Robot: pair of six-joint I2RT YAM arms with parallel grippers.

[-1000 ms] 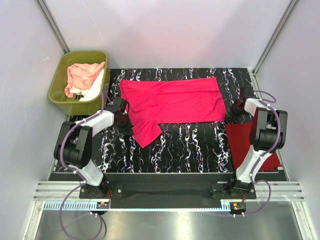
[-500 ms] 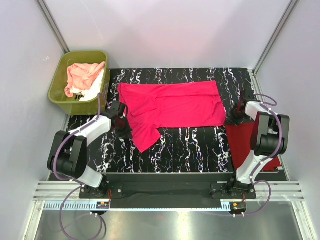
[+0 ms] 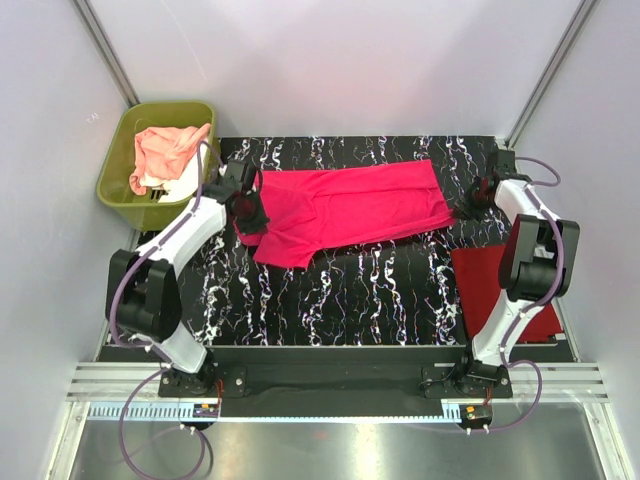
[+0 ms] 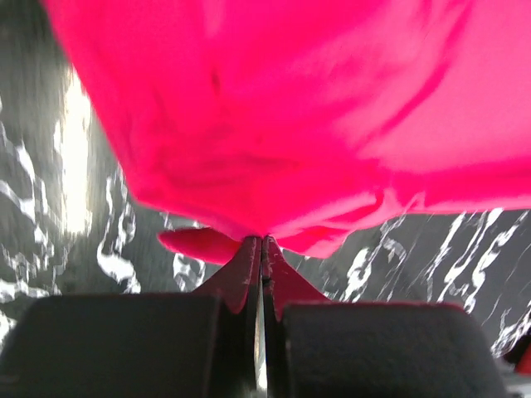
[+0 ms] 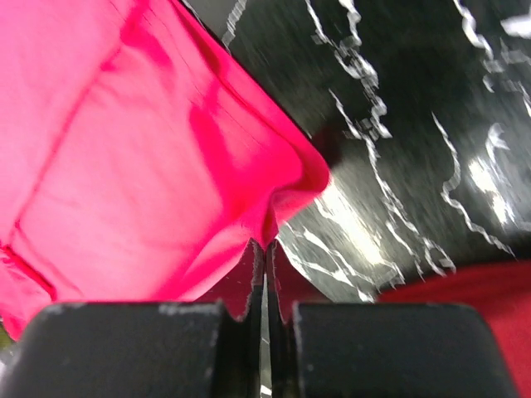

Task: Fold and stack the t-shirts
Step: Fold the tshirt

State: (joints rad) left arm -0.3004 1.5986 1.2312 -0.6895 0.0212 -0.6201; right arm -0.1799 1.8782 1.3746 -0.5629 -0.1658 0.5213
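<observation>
i had both sets of jaws pinched shut on the hot pink t-shirt (image 3: 350, 205), the left gripper (image 3: 247, 205) on one end and the right gripper (image 3: 478, 197) on the other. its long axis ran straight from jaws to jaws above the black marbled tabletop (image 3: 380, 290), each arm nearest its own end.

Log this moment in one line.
left gripper: shut on hot pink t-shirt | right gripper: shut on hot pink t-shirt | red t-shirt: at right

olive-green tub (image 3: 112, 165) at far left, just beside black white-veined tabletop (image 3: 380, 290)
</observation>
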